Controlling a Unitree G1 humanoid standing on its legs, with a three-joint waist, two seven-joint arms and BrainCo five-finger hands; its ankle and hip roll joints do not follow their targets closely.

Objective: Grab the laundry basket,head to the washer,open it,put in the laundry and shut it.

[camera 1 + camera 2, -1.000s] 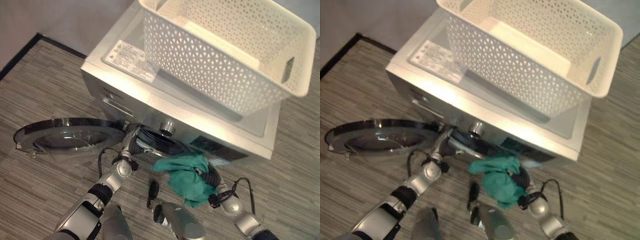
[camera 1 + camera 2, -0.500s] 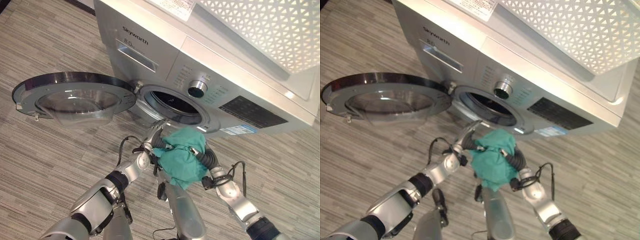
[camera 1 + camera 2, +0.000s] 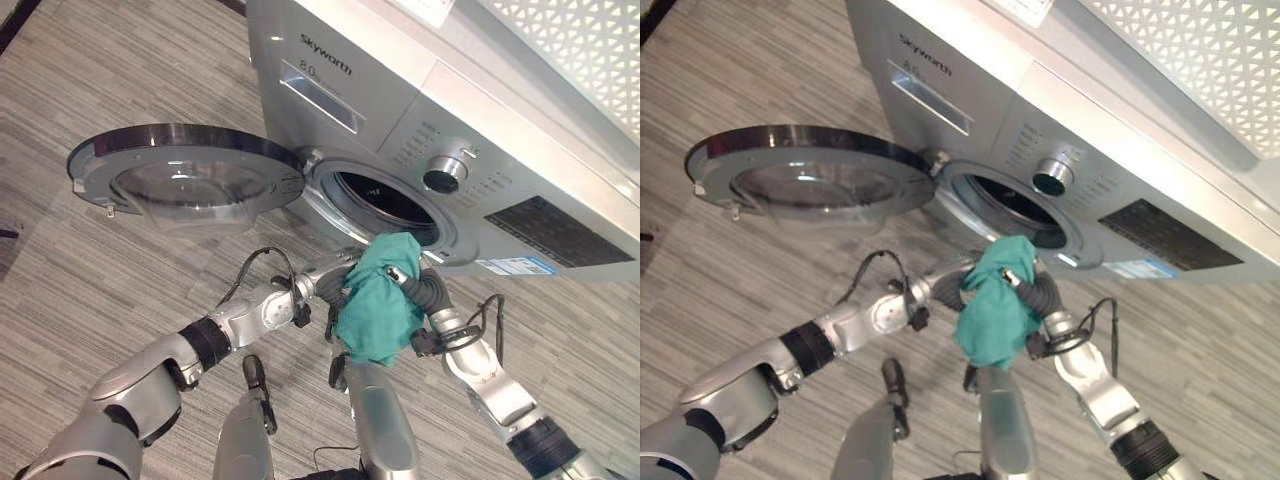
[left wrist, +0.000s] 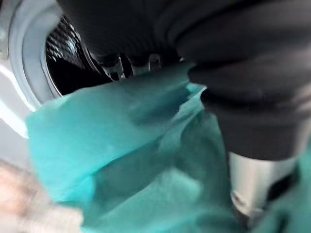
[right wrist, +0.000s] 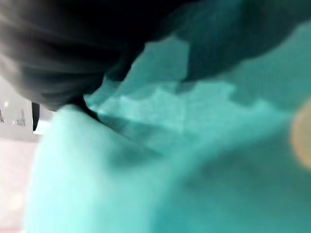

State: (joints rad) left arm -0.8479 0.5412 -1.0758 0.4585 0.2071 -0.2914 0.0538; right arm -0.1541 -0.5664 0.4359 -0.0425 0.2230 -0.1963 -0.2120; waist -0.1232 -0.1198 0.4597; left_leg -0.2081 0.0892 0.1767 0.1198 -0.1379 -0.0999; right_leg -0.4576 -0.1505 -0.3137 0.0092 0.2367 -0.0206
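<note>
The right (image 3: 418,288) hand alone holds one teal cloth (image 3: 375,305), the left hand open beside it, grip hidden by cloth, before open washer (image 3: 385,200) mouth, door (image 3: 185,180) swung aside for loading.

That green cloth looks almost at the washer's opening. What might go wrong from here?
The green cloth, held by the right hand only, hangs below the drum opening; a trailing part might stay draped over the rim and catch when the door shuts. The grip is hidden under the folds, so the cloth might slip to the floor.
</note>
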